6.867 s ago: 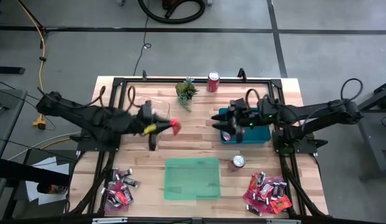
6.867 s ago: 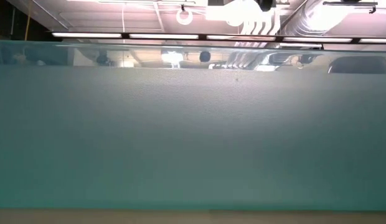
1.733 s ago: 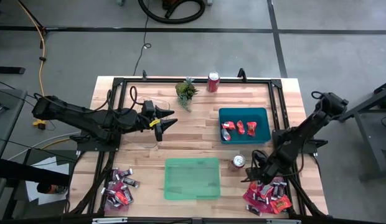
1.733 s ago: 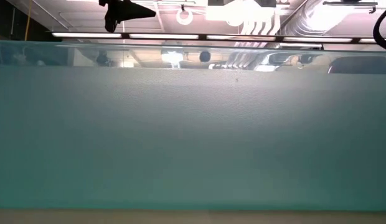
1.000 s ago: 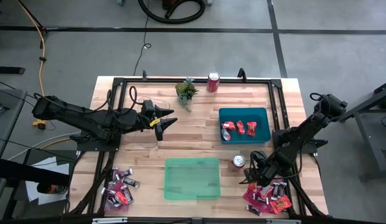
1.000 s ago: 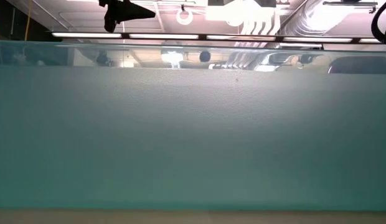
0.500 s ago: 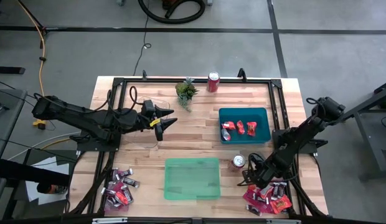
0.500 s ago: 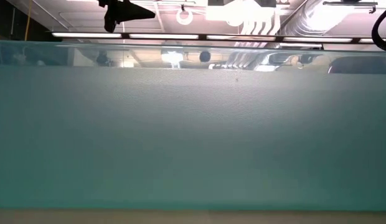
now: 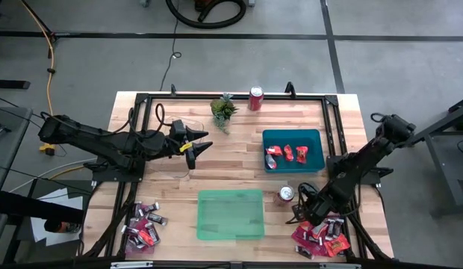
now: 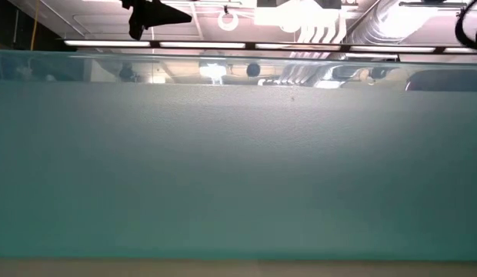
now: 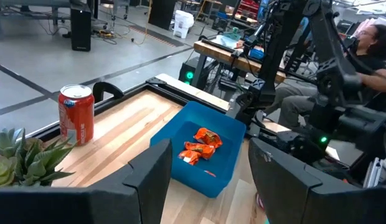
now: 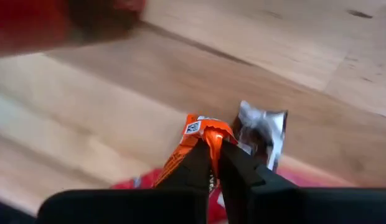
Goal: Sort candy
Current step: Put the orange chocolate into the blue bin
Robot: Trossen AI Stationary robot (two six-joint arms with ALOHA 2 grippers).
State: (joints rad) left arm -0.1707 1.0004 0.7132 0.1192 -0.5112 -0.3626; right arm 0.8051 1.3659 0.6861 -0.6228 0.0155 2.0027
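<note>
Wooden tabletop (image 9: pixel 239 161), slatted, black frame round the edge. Right gripper (image 12: pixel 215 163): low over the near right corner, at the far edge of the right candy pile (image 9: pixel 321 232); fingers (image 12: pixel 196 171) pinched tight on the crimped end of a bright red-orange packet (image 12: pixel 194 140), small brown-and-silver bar (image 12: pixel 260 134) lying just beside it on the wood. Left gripper (image 9: pixel 202 145): raised over the left-centre of the tabletop, pointing right, fingers spread wide, nothing between them. Candy, three lots: mixed pile of pink-red packets and dark bars at near right; similar pile (image 9: pixel 144 226) at near left; a few red-orange packets (image 9: pixel 290 153) plus one silver-wrapped piece inside the blue tray (image 9: pixel 314 134). Blue tray: right of centre, toward the far side. Green tray (image 9: pixel 231 214): near centre, no contents visible; fills almost the whole low view as a pale teal wall. Red soda can (image 9: pixel 255 98): upright at the far edge, centre. Second red soda can (image 9: pixel 286 194): upright between the green tray and the right pile, close to the right gripper. Small green plant (image 9: pixel 223 110): far edge, just left of the first can. Seated person (image 11: pixel 367 46): beyond the tabletop, seen in the left wrist view only.
</note>
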